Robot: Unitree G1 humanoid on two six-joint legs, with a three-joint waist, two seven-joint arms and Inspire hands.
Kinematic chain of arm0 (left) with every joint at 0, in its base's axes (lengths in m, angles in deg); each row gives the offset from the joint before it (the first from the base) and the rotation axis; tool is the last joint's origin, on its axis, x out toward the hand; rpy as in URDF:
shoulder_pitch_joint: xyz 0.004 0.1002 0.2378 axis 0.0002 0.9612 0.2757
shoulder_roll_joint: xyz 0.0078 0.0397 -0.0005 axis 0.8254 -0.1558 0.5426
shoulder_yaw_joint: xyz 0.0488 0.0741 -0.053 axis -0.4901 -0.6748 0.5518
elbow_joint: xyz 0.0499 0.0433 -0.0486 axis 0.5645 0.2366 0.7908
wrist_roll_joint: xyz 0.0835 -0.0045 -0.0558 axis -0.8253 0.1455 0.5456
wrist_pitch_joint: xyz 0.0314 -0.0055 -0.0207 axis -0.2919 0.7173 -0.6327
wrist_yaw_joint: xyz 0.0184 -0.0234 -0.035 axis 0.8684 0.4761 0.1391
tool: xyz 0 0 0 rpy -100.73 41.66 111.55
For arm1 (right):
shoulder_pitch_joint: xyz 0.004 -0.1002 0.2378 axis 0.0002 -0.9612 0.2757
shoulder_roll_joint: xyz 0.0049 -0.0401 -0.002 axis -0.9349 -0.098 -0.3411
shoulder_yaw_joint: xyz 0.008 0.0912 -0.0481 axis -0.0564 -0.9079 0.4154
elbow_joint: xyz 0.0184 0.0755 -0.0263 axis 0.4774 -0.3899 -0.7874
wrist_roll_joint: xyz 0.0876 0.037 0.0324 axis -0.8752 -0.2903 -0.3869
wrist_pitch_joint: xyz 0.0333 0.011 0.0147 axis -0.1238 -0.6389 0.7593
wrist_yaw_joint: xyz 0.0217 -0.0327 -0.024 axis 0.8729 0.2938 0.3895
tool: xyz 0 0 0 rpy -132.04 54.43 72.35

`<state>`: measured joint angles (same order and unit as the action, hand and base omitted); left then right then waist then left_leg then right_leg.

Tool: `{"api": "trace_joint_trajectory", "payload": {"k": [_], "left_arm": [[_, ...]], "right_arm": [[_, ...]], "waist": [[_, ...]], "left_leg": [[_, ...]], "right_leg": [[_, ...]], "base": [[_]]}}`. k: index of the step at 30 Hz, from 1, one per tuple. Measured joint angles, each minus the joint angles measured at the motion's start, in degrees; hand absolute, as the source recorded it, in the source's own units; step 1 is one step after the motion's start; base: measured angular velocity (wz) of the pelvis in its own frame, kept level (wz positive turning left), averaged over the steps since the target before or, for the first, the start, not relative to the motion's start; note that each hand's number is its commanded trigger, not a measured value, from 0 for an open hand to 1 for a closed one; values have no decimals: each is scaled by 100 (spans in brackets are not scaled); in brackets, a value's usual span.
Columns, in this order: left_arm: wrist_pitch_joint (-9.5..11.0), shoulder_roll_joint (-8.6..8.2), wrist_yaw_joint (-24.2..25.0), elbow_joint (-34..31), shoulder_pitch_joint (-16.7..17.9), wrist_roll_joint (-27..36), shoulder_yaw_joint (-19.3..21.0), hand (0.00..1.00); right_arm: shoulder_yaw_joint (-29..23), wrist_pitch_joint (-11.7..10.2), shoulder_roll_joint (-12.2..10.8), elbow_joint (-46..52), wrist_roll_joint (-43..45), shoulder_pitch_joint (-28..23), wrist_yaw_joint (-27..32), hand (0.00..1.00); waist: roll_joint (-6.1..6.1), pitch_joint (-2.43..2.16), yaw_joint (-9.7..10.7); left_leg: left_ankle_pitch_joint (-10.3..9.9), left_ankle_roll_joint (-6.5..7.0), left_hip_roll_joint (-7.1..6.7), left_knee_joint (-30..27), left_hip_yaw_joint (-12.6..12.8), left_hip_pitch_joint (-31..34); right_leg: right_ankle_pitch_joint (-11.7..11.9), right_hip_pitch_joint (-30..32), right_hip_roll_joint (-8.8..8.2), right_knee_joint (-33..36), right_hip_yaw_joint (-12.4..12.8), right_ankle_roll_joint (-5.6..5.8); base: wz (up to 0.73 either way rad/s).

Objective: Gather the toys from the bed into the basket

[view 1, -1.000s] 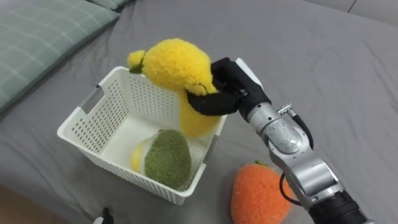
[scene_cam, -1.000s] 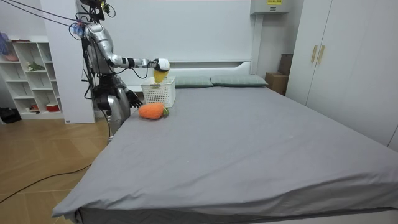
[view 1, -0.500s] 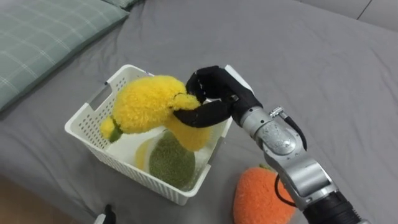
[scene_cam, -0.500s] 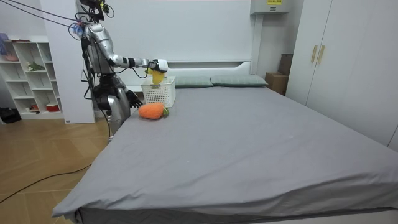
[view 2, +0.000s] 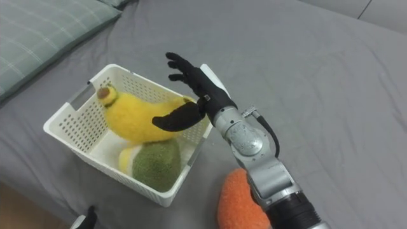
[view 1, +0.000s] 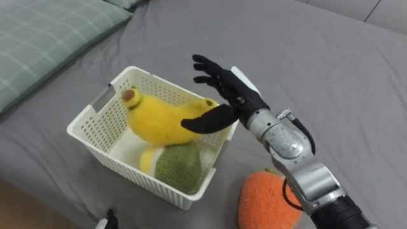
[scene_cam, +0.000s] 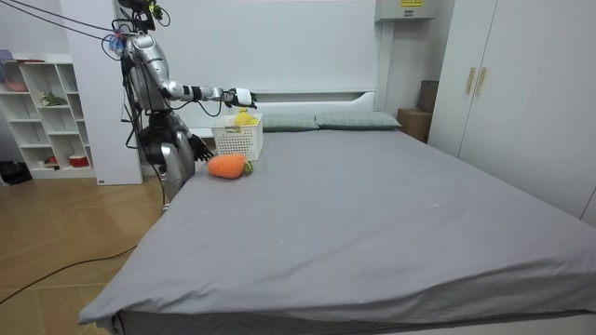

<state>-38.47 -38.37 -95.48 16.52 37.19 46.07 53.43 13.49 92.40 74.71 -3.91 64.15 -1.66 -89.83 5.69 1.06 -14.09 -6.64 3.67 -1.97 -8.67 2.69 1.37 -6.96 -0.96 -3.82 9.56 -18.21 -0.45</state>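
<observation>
Right hand (view 1: pixel 233 100) splayed wide, empty, at 3 o'clock of white perforated plastic basket (view 1: pixel 87 135). Fluffy yellow plush toy (view 1: pixel 159 117) sits high there, thumb close over it. Risk: retreating thumb snags it out.

checked pillow (view 1: pixel 44 38) upper left | white shelf unit (scene_cam: pixel 42 112), room view's left | wardrobe (scene_cam: pixel 521 84), right

Right arm stretched forward, right hand (view 1: pixel 224 102) with fingers spread straight, thumb extended, holding nothing
</observation>
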Motion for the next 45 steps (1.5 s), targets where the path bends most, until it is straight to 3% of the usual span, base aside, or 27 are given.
{"api": "trace_joint_trajectory", "payload": {"k": [8,13,17,23,29,32,38,45], "left_arm": [[-1,2,5,-3,2,-52,28,0],[-12,-27,0,-5,52,-160,211,0],[-3,-70,-10,-2,73,-162,337,0],[5,-104,-45,-6,211,-168,461,0],[6,-99,-56,0,308,-151,618,0],[5,-118,-48,0,348,-113,692,0],[2,-138,-48,-1,447,-106,749,0],[3,-150,-87,-1,558,-89,790,0]], "right_arm": [[-20,0,85,0,53,-1,-7,0],[-65,0,128,1,137,-65,40,0],[-452,-17,128,24,162,-279,144,0],[-806,-258,277,34,150,-774,370,0],[-1010,-259,349,26,42,-1341,432,0],[-1188,-258,354,12,-6,-1553,444,0],[-1443,-258,396,-52,6,-1756,495,0],[-1799,-281,394,-126,108,-1847,528,0]], "waist": [[1,-1,6],[25,-21,148],[18,-28,239],[-24,-91,412],[-66,-70,622],[-119,-43,625],[-165,-57,772],[-198,-77,938]], "left_leg": [[0,0,-3,0,0,1],[0,0,-3,6,9,-1],[0,0,-3,4,-4,1],[-8,-4,6,9,34,-47],[-24,-10,25,-6,87,-116],[-53,-8,37,-4,192,-158],[-76,-5,36,-24,285,-164],[-78,-8,47,1,328,-183]], "right_leg": [[0,4,5,-18,27,0],[3,-15,27,-77,76,0],[5,-21,29,-73,56,0],[7,-40,50,-68,95,-2],[12,-98,39,-51,127,-10],[12,-95,58,-47,288,-9],[-2,-16,75,-74,448,14],[2,-64,88,-86,458,13]], "base": [[0],[0],[1],[-3],[-5],[-20],[-10],[-1]]}}
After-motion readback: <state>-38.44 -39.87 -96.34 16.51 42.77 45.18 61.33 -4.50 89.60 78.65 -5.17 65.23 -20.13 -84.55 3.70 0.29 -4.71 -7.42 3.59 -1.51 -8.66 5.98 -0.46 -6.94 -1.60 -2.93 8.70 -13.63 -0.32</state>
